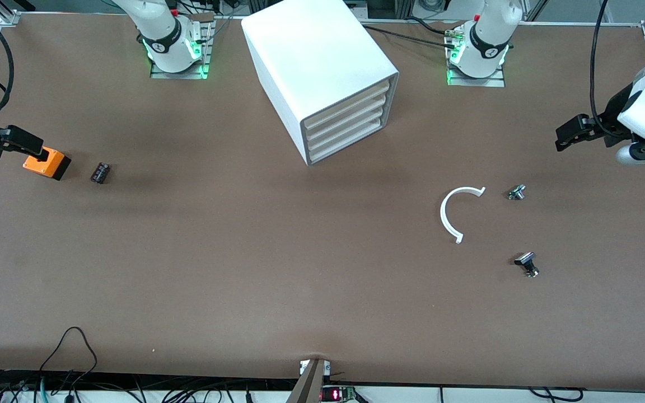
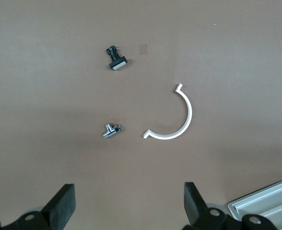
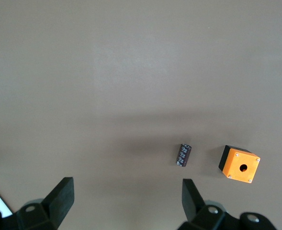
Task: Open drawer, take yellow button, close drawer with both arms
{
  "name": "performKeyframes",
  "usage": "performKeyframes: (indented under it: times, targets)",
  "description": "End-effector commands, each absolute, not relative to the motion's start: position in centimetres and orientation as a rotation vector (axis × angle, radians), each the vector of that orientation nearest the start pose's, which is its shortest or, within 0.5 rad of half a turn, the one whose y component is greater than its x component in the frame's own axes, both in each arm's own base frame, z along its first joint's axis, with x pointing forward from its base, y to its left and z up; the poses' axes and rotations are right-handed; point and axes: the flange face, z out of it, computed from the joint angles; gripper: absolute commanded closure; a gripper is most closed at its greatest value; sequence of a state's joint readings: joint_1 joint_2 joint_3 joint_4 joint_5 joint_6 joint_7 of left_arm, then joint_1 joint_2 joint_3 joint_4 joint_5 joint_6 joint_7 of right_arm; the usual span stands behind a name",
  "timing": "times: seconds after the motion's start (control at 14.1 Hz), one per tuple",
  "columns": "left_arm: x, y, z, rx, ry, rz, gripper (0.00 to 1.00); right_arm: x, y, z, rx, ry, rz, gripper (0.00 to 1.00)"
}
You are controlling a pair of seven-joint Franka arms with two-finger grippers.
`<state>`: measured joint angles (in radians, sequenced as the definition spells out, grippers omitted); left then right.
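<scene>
The white cabinet (image 1: 311,56) stands between the two arm bases, its front turned toward the left arm's end of the table. Its uppermost drawer (image 1: 347,104) is shut, like the three below it. The button lies near the white C-shaped strip. My left gripper (image 1: 562,140) hangs open over bare table at the left arm's end; in the left wrist view the left gripper (image 2: 129,201) holds nothing, and a corner of the cabinet front (image 2: 270,206) shows. My right gripper (image 1: 34,148) hangs open by the orange box (image 1: 48,163); the right gripper (image 3: 128,196) is empty too.
The orange box with a hole (image 3: 240,164) and a small black block (image 1: 100,172) lie at the right arm's end. Toward the left arm's end lie a white C-shaped strip (image 1: 451,212), a small metal part (image 1: 517,192) and a black-capped part (image 1: 527,263).
</scene>
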<state>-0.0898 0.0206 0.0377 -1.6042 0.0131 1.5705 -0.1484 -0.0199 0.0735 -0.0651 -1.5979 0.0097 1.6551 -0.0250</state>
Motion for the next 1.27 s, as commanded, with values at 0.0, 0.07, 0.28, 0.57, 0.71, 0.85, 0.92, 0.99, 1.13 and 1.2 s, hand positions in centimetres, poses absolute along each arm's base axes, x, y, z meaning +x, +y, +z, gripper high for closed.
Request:
performKeyframes:
  times: [0.0,0.07,0.28,0.57,0.71,0.85,0.92,0.99,1.13,1.2]
  targets:
    - [55.83,-2.6,60.1,-3.124,-0.11,0.097,0.0,58.16,-4.56,58.05,-3.149,0.089,0.034,0.0]
    - [56.13,-2.63,60.16,-3.124,-0.113,0.092,0.0,58.16,-4.56,58.05,-3.149,0.089,0.034,0.0]
    - [56.43,-2.83,60.31,-3.123,-0.125,0.089,0.0,58.16,-4.56,58.05,-3.149,0.089,0.034,0.0]
    - [56.44,-2.74,60.38,-3.123,-0.127,0.087,0.0,58.16,-4.56,58.05,-3.149,0.089,0.034,0.0]
    - [56.44,-2.83,60.38,-3.123,-0.125,0.087,0.0,58.21,-4.56,58.09,-3.149,0.086,0.027,0.0]
    - [56.44,-2.74,60.38,-3.123,-0.127,0.087,0.0,58.21,-4.56,58.09,-3.149,0.089,0.027,0.0]
    - [56.44,-2.83,60.38,-3.123,-0.125,0.087,0.0,58.21,-4.56,58.09,-3.149,0.089,0.027,0.0]
    - [56.44,-2.83,60.38,-3.123,-0.125,0.087,0.0,58.19,-4.56,58.08,-3.149,0.089,0.029,0.0]
    - [56.44,-2.83,60.45,-3.124,-0.122,0.085,0.0,58.19,-4.56,58.08,-3.149,0.089,0.029,0.0]
    - [56.44,-2.83,60.45,-3.124,-0.122,0.085,0.0,58.19,-4.56,58.08,-3.149,0.089,0.029,0.0]
